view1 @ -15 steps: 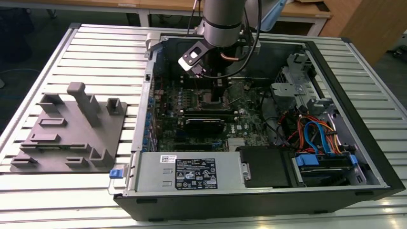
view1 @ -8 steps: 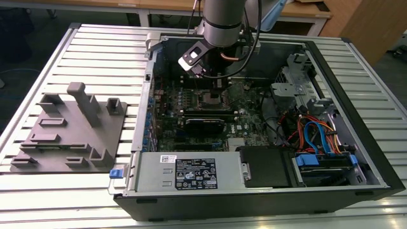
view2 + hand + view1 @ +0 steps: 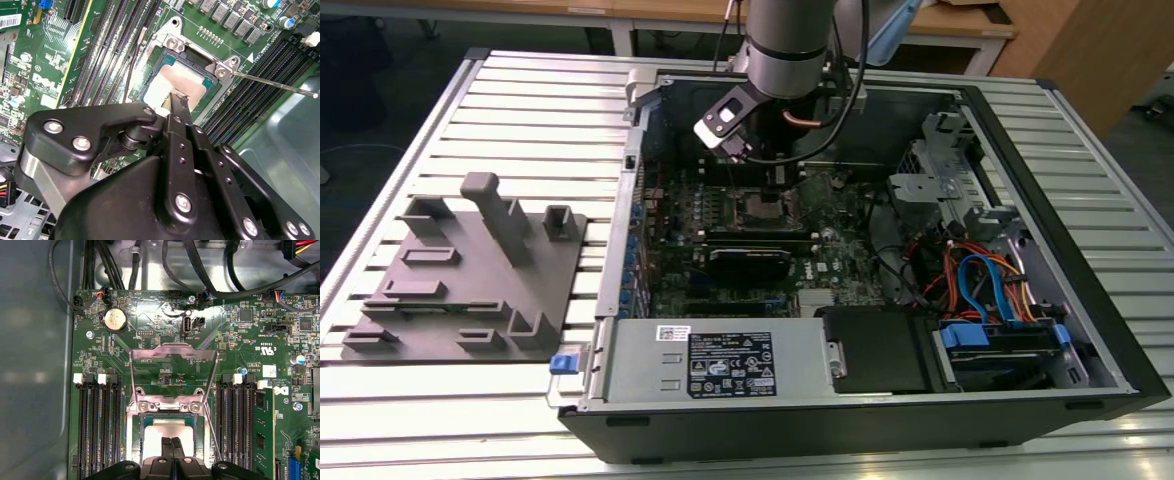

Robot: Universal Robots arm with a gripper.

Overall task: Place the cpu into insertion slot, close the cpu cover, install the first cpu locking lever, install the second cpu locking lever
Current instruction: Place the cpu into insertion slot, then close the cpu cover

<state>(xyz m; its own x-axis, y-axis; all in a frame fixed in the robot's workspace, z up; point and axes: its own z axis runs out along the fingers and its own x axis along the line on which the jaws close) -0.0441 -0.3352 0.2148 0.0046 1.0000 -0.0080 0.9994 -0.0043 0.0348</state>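
So the arm was reaching down into the open computer case (image 3: 854, 425) on the slatted table (image 3: 507, 100). The gripper (image 3: 173, 444) had its two fingers pinched right together with nothing between them that I could see. The tips were sitting on or just above the cpu (image 3: 165, 432), couldn't tell if they actually touched. The cpu was lying in the insertion slot (image 3: 132, 437), in the middle of the motherboard (image 3: 160, 315) between the two banks of memory slots (image 3: 97, 425). It looked flat and square in there as far as I could make out. The cpu cover (image 3: 173, 352) was swung open, tipped back off the socket on its hinge, so none of the closing was done yet. A thin locking lever (image 3: 274, 84) was sticking out loose to one side of the socket. What worried me: if that chip wasn't fully dropped into its keys, any downward push from those closed tips would likely mash the socket pins, and that's a dead board. The tips were narrow too, so a nudge off-centre could skid the cpu sideways or scratch the top. And the loose lever was near the fingers, so I reckon it could snag on the gripper body and get bent, or knock the cover down onto a crooked chip.
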